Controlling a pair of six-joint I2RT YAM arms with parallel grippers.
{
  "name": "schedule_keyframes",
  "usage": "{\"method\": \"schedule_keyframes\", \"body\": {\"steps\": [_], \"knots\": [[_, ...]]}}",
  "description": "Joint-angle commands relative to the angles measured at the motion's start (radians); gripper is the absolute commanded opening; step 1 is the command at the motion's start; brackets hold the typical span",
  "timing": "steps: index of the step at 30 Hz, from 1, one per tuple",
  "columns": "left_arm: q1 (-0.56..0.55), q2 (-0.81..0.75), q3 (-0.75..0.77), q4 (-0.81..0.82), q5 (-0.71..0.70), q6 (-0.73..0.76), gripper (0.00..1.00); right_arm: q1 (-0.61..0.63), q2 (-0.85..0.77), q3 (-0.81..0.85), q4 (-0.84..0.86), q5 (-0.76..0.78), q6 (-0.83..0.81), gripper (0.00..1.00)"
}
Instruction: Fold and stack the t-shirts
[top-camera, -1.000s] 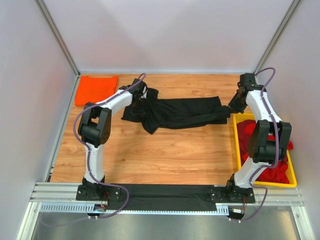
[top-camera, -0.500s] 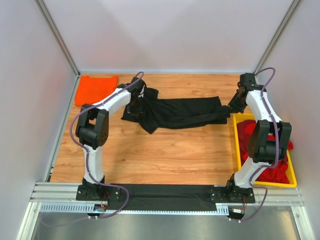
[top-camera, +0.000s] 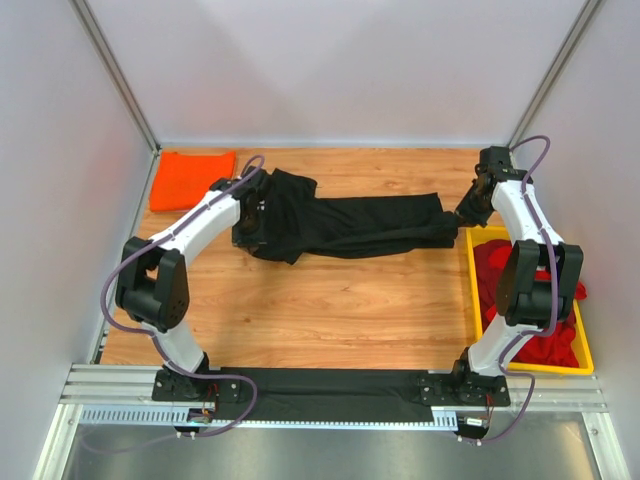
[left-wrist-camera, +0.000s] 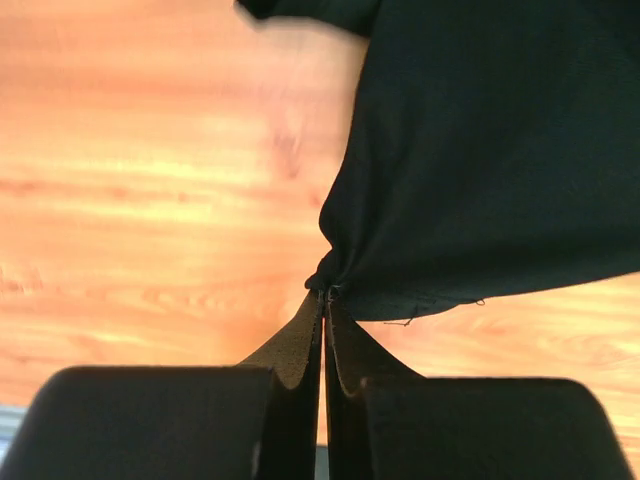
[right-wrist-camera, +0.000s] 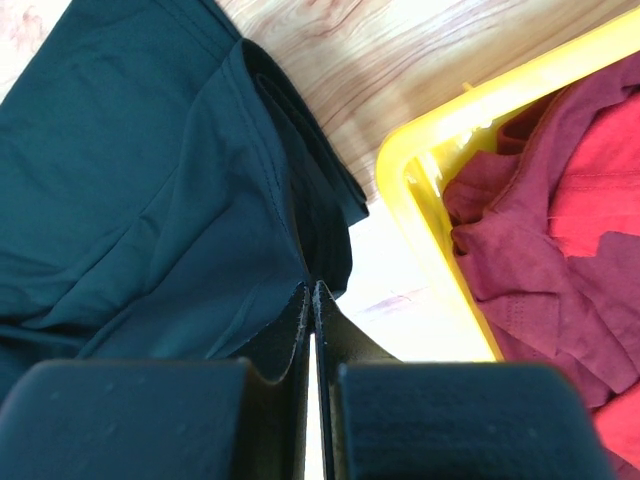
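Black soft cloth t-shirt (top-camera: 370, 225) lying long-axis left-right across far side of table (top-camera: 330, 300).
Left tool (left-wrist-camera: 325, 297), right tool (right-wrist-camera: 312, 288) both clamped, pinching its opposite ends; right end beside yellow plastic tray (right-wrist-camera: 435, 250); bare wood nearside.

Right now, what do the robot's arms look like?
The left arm and the right arm are made of smooth white tubes joined by chunky black joints. A thin purple cable loops along each one. Their jaws are black and wedge-shaped, thinning to flat tips.
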Motion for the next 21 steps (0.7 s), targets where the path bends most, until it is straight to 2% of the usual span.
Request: {"method": "schedule_keyframes", "body": {"steps": [1,5,9,15,16,21], "knots": [[0.004,-0.076,-0.073,-0.037,-0.025,-0.048,0.00,-0.002,-0.057,0.001,0.003,-0.025,-0.021,0.00],[0.004,-0.156,-0.110,-0.051,0.001,-0.082,0.00,0.001,-0.096,-0.022,-0.005,-0.065,-0.030,0.00],[0.004,-0.309,-0.031,-0.108,-0.041,-0.114,0.00,0.002,-0.187,0.010,-0.063,-0.079,-0.028,0.00],[0.004,-0.471,0.290,-0.320,-0.127,-0.153,0.00,0.021,-0.359,0.154,-0.163,-0.123,-0.013,0.00],[0.004,-0.492,0.375,-0.342,-0.129,-0.153,0.00,0.024,-0.434,0.163,-0.170,-0.130,-0.004,0.00],[0.003,-0.597,0.589,-0.434,-0.031,-0.143,0.00,0.027,-0.677,0.173,-0.169,-0.234,0.082,0.00]]}}
